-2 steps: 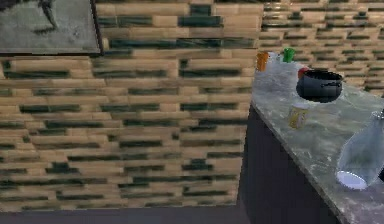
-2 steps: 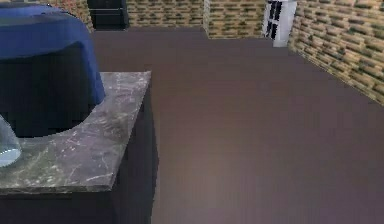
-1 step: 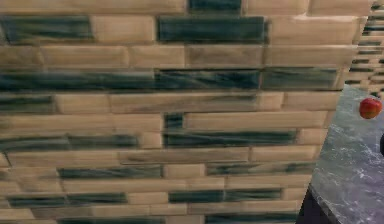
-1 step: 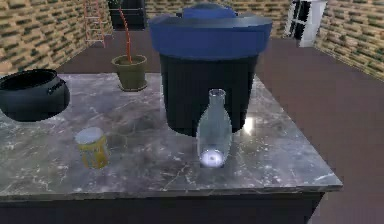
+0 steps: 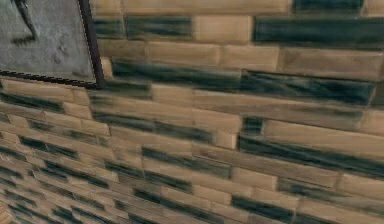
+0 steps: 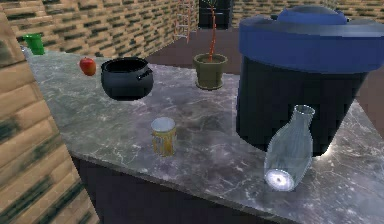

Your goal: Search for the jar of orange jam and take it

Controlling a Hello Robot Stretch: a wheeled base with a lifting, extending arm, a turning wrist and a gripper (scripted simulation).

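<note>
Here, a jar (image 6: 163, 136) with orange contents stands near the marble desk's (image 6: 110, 120) front edge.
The tool's state cannot be told; a wide reach might topple the glass bottle (image 6: 288, 150) near it.

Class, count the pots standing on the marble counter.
2. A black cooking pot sits left of centre on the counter; a brown plant pot stands right of it, at the far edge. The big blue bin could hide more.

Marble counter (image 6: 100, 120), black pot (image 6: 126, 78), potted plant (image 6: 210, 70), glass bottle (image 6: 288, 150) (clear), framed picture (image 5: 45, 35) on brick wall (image 5: 250, 120)
</note>
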